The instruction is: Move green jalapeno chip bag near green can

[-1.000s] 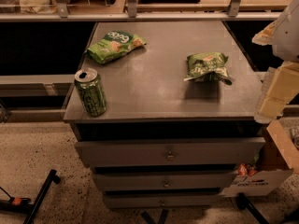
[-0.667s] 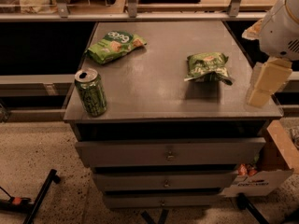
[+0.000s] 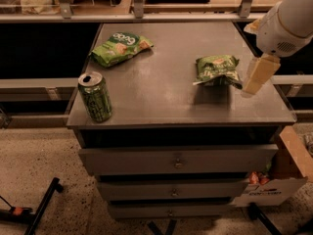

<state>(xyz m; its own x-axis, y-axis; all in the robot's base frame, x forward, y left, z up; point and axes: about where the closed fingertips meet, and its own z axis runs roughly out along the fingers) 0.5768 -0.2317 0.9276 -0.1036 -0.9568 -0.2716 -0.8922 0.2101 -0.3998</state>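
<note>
So the green jalapeno chip bag [image 3: 216, 70] sits on the right half of the metal cabinet top [image 3: 166, 102]. It's dark green, crinkly and shiny, with a yellowish patch near its top edge. The green can [image 3: 95, 97] stands upright way over at the front left corner, well apart from it. A brighter lime-green cracker bag [image 3: 121, 47] lies at back left. The gripper [image 3: 257, 76] hangs just right of the chip bag, holding nothing. It's open.

open tabletop [image 3: 164, 89] between chip bag [image 3: 216, 70] and green can [image 3: 95, 98], claw [image 3: 256, 76] beside the bag
</note>
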